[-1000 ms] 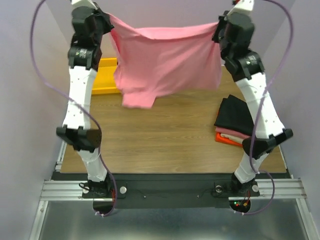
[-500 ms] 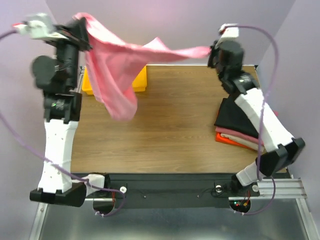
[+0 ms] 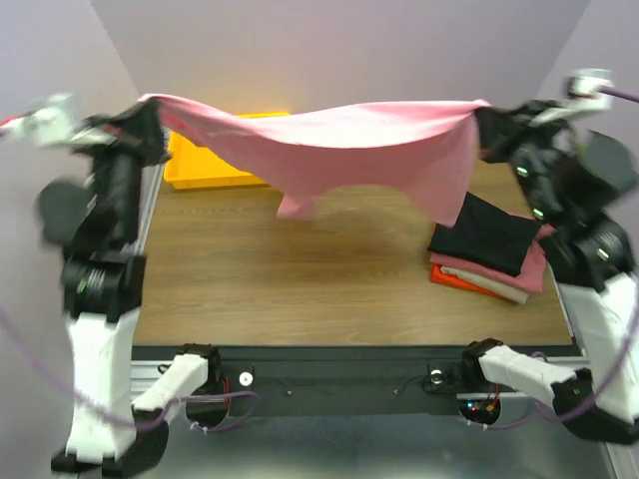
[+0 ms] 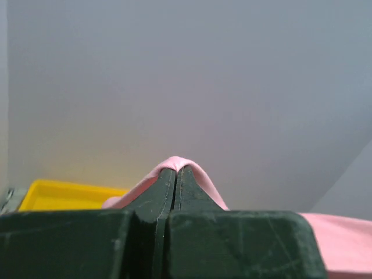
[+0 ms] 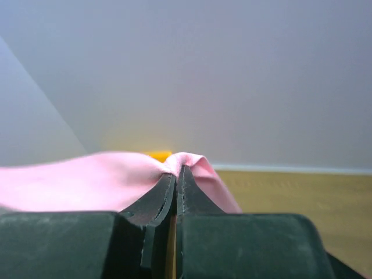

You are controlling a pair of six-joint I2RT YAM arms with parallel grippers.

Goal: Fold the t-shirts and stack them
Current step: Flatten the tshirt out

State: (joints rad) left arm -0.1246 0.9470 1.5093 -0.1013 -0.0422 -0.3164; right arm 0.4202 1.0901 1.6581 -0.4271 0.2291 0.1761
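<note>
A large pink t-shirt hangs stretched wide in the air above the back of the table. My left gripper is shut on its left corner, and pink cloth folds over the closed tips. My right gripper is shut on the right corner, with pink cloth bunched over its tips. Part of the shirt droops towards the table in the middle. A stack of folded t-shirts sits at the right: black on top, then pink, beige and orange-red.
A yellow plastic tray stands at the back left, partly behind the hanging shirt. The wooden table runs from the tray to the stack. Purple-grey walls close in the back and sides.
Both arms swung outwards and the shirt went from bunched and flapping to stretched wide between the grippers. The left arm rose a little; the right arm moved far right.
</note>
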